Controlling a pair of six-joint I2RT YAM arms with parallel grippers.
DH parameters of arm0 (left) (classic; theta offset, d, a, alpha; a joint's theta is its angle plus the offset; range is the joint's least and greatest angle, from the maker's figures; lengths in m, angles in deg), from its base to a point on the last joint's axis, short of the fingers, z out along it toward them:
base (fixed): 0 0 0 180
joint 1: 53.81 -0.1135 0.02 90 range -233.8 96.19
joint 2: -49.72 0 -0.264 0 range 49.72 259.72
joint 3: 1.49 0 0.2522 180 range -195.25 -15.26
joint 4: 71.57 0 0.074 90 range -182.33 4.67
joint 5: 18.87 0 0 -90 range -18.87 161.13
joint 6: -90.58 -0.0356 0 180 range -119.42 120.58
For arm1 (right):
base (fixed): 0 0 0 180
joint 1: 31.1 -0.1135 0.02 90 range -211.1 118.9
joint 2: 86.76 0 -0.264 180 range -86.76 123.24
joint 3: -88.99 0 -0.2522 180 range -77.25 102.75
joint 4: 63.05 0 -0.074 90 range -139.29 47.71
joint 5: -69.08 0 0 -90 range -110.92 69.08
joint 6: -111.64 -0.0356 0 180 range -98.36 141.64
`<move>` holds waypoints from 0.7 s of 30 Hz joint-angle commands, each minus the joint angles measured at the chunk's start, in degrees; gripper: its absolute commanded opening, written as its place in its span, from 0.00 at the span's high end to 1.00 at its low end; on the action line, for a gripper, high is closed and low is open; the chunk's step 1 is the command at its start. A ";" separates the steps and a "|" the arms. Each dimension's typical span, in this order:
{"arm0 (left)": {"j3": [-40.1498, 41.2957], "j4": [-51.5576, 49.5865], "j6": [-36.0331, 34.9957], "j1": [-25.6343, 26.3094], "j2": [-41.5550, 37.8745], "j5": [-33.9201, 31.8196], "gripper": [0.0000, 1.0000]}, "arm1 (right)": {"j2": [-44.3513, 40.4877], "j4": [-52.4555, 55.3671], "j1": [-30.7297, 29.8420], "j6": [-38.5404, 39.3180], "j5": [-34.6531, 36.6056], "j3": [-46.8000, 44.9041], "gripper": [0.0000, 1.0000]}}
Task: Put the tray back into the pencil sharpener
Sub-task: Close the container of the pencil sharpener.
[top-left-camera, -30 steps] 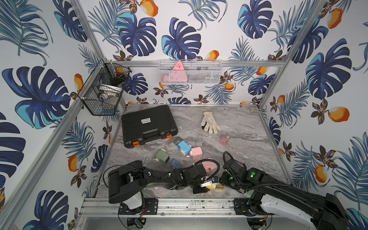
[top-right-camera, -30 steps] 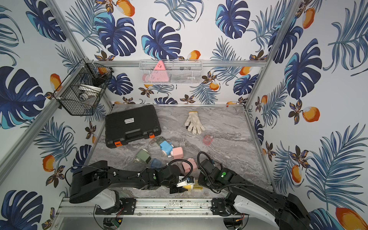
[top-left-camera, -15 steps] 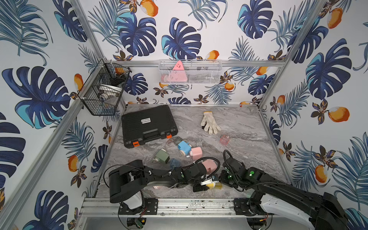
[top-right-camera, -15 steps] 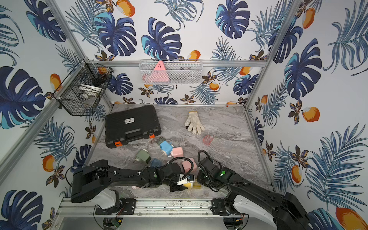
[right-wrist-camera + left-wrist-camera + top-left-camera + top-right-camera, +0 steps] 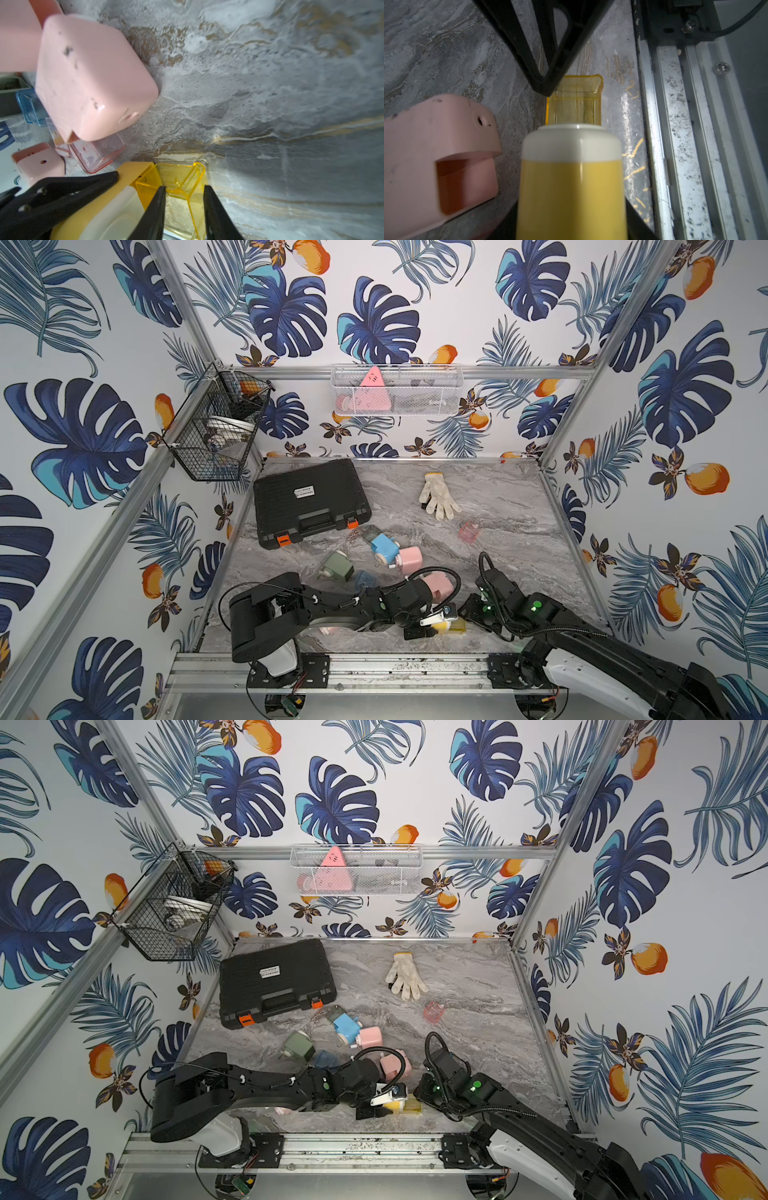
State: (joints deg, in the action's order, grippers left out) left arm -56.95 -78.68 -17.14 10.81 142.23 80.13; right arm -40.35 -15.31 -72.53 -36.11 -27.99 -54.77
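Observation:
The pencil sharpener [image 5: 571, 170], yellow with a white end, lies near the table's front edge, and my left gripper [image 5: 430, 616] is shut on its body. The clear yellow tray [image 5: 178, 178] rests on the table right at the sharpener's white end, most of it still outside; in both top views it shows as a yellow block [image 5: 457, 628] [image 5: 413, 1104]. My right gripper [image 5: 185, 193] comes in from the right. Its fingers [image 5: 158, 203] straddle the tray's outer end with a gap on each side, so it stands open.
A pink sharpener [image 5: 438, 585] lies just behind the left wrist, with a clear pink tray [image 5: 97, 153] beside it. Blue [image 5: 384, 547], pink [image 5: 409, 558] and green [image 5: 338, 566] sharpeners sit mid-table. Behind them are a black case [image 5: 309, 502] and a glove [image 5: 438, 499]. The metal front rail [image 5: 374, 668] is close.
The right wrist has shifted only slightly at the tray. The left arm and the sharpener have stayed where they were.

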 commanded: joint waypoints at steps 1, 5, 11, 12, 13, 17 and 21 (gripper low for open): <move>0.25 -3.57 -1.53 -0.11 0.81 -3.72 0.56 | -0.92 6.05 1.21 0.38 1.14 1.27 0.62; 0.12 -3.75 -1.53 -0.11 0.83 -3.72 0.56 | -0.81 10.40 1.78 -0.81 4.66 2.69 0.62; -0.23 -4.00 -1.71 -0.19 0.79 -3.81 0.56 | 0.90 10.19 2.22 -2.08 3.35 2.14 0.73; -0.23 -3.93 -1.71 -0.11 0.76 -3.74 0.56 | 1.05 9.81 2.23 -2.02 2.85 1.91 0.75; -0.23 -3.88 -1.70 -0.12 0.82 -3.67 0.56 | 1.11 9.15 2.26 -1.80 2.11 1.72 0.76; -0.27 -3.88 -1.62 -0.11 1.09 -3.46 0.56 | 1.75 3.38 2.32 -0.80 -4.08 0.22 0.81; -0.48 -3.88 -1.62 -0.11 1.27 -3.37 0.56 | 3.48 -2.29 2.31 -0.39 -10.07 -1.10 0.81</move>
State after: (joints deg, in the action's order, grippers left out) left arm -57.52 -78.88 -17.51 10.84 142.69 80.15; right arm -37.51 -12.28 -70.30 -36.55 -32.34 -55.38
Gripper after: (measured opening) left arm 0.519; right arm 0.188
